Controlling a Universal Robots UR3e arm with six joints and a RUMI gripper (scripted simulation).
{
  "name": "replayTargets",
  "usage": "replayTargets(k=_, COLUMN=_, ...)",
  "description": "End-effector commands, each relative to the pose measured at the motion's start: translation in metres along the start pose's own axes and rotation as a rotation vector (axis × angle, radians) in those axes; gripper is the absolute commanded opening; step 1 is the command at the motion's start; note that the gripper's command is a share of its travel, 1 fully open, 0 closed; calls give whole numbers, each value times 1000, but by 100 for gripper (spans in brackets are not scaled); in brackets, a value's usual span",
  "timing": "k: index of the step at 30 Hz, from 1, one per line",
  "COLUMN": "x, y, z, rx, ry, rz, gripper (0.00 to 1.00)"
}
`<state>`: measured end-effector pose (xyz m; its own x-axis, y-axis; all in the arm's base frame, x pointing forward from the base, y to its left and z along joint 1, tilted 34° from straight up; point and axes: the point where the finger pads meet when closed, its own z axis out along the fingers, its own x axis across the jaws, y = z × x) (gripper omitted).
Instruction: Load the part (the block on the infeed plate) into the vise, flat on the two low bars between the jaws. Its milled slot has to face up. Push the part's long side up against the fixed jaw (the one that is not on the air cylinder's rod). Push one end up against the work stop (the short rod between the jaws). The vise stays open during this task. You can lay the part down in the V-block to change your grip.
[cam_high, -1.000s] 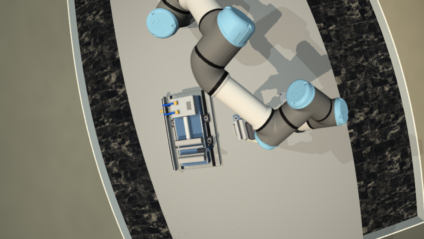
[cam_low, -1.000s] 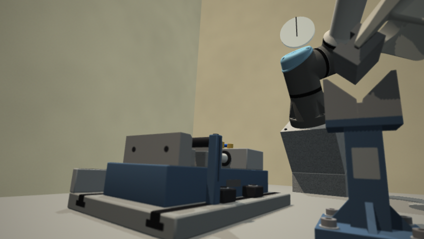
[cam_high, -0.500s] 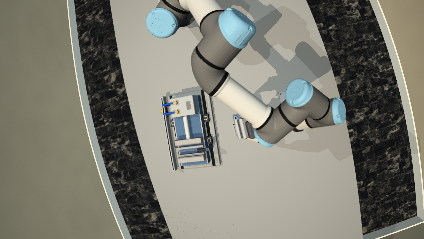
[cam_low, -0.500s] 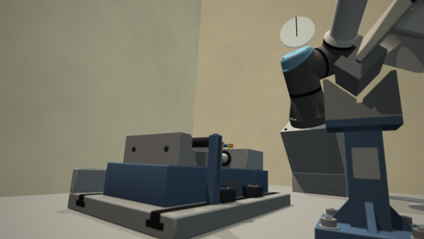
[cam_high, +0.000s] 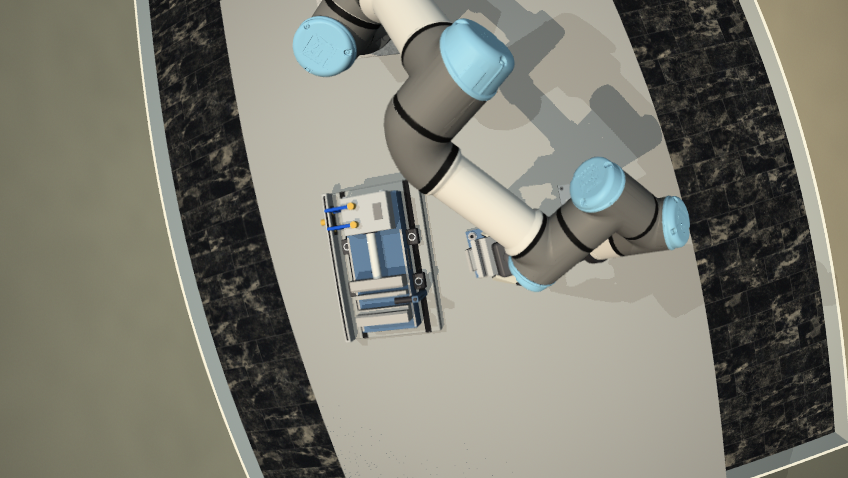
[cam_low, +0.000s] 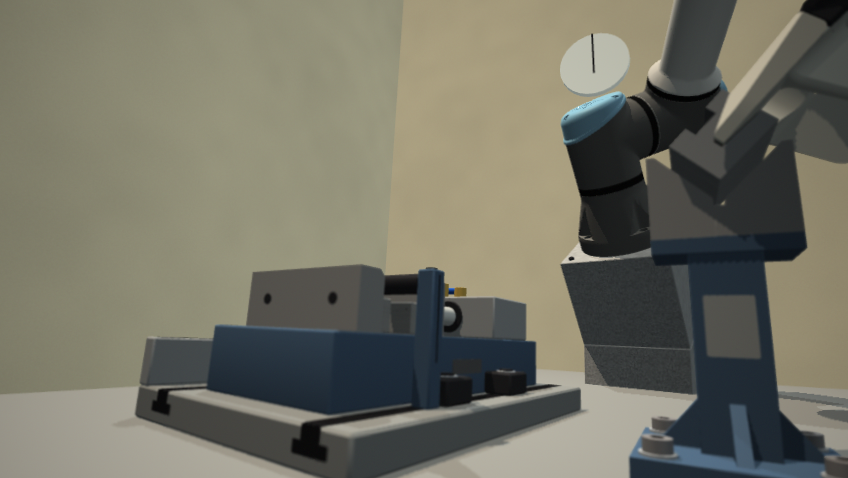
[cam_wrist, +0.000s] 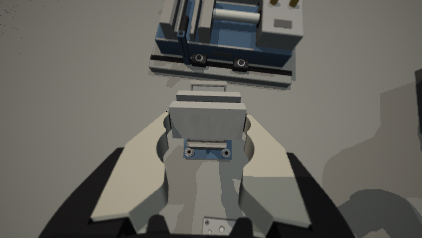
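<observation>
Gripping the part (cam_wrist: 207, 121) between its two pale fingers, the gripper (cam_wrist: 207, 131) hangs right over the V-block (cam_low: 727, 237) — in the exterior view the grey block sits down in the V's notch, tilted, one corner low between the sloped faces, though whether it actually touches them cannot be told. The wrist view looks down past the part's flat grey face onto a blue plate with two screws (cam_wrist: 207, 151) just below it, and the fingers close in on the part's left and right sides. Beyond it stands the vise (cam_high: 383, 261) on its slotted base plate (cam_low: 451, 415), well apart from the V-block. The vise's jaws stand apart, and the fixed jaw (cam_low: 314, 298) with its two dark holes faces the exterior camera. The air cylinder's pale rod (cam_high: 373, 256) runs along the blue body toward the moving jaw. From above, the arm (cam_high: 475, 195) reaches across the table (cam_high: 534, 385), its wrist bent down over the V-block stand (cam_high: 482, 256), to the right of the vise in that view.
</observation>
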<state>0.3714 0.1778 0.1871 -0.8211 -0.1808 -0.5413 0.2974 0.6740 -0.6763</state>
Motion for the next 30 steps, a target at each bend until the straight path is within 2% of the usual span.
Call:
replayTargets(k=1, x=-1, y=2, z=1, rx=-2, ry=-2, rz=2, gripper=0)
replayTargets(k=30, x=-1, y=3, z=3, rx=-2, ry=-2, rz=2, gripper=0)
